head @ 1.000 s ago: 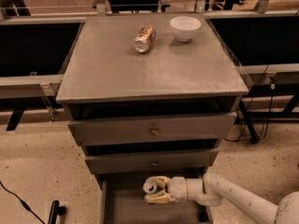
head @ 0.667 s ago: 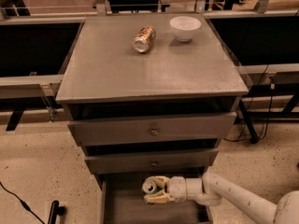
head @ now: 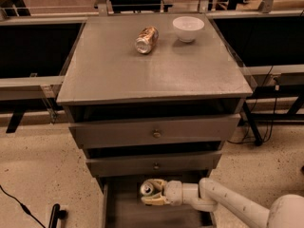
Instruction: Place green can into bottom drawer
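The white arm (head: 228, 205) reaches leftward from the lower right, forearm nearly level. The open bottom drawer (head: 124, 213) lies beneath the gripper (head: 151, 192), which clasps the green can (head: 147, 188) upright, its silver end facing up.

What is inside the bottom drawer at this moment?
The green can, held by the gripper over the floor of the bottom drawer. Whether it touches the floor cannot be told. The drawer's back is hidden under the middle drawer.
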`<state>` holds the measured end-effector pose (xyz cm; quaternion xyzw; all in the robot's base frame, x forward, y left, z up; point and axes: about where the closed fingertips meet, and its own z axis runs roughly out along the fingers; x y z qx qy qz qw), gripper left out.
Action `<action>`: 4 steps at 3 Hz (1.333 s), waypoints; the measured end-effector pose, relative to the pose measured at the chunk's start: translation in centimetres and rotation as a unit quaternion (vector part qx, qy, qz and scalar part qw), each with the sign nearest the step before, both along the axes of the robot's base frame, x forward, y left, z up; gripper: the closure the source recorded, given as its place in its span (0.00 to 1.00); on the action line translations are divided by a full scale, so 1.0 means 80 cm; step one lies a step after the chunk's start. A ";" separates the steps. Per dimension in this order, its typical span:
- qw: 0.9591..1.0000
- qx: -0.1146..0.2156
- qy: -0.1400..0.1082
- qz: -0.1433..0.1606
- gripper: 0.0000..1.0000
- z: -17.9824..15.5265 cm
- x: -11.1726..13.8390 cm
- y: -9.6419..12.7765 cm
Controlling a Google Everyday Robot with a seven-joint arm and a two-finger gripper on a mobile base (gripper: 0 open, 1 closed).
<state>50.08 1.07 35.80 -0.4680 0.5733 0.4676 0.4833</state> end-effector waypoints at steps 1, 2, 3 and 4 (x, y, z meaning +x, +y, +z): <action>1.000 0.002 -0.002 0.003 1.00 -0.046 0.011 0.021; 1.000 -0.002 0.017 0.012 1.00 -0.093 0.018 0.035; 1.000 0.005 0.028 0.011 0.86 -0.120 0.021 0.038; 1.000 0.004 0.029 0.006 0.62 -0.136 0.023 0.036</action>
